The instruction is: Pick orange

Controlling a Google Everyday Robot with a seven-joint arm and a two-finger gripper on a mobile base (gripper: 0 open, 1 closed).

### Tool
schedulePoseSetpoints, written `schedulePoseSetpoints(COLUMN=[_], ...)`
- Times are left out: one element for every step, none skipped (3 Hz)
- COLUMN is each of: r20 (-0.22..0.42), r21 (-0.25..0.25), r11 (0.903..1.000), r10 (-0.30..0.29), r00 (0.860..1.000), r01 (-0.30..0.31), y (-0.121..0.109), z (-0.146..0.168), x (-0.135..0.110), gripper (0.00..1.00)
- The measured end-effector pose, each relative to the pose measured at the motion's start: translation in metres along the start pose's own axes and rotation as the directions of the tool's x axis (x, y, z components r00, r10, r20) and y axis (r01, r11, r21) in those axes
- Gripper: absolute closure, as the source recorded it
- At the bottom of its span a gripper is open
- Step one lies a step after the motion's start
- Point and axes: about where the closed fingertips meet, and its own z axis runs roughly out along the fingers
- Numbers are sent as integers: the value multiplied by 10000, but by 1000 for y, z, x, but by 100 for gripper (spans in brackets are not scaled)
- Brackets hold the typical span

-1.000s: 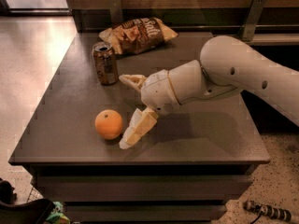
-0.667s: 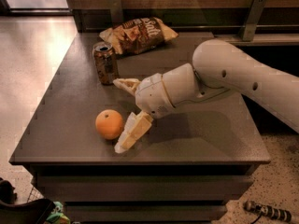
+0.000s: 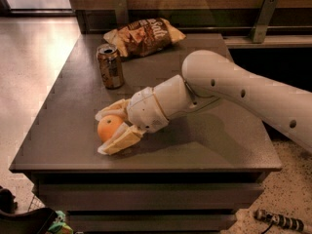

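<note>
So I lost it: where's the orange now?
The round bright orange fruit sits left in the camera view, near the grey table's front edge, below the brown soda can, with the beige hand around it.

One orange (image 3: 109, 127), one soda can (image 3: 110, 66), one chip bag (image 3: 144, 35) — all on one bench (image 3: 204, 145) — and one gripper (image 3: 102, 133), around the orange near the front edge.

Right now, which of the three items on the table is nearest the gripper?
The orange: it sits between the open fingers of the gripper, near the front edge. The soda can and chip bag are farther back, untouched.
</note>
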Motion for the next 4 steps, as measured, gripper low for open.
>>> schedulePoseSetpoints(r20=[-1, -4, 35, 406], r21=[-36, -86, -92, 432], r11=[10000, 9999, 9999, 9957], r10=[-22, -58, -113, -832], r00=[10000, 10000, 9999, 9957], r01=[22, 58, 113, 815], y=[1, 2, 2, 10], z=[1, 4, 4, -18], x=[-1, -3, -4, -23], gripper=[72, 100, 100, 100])
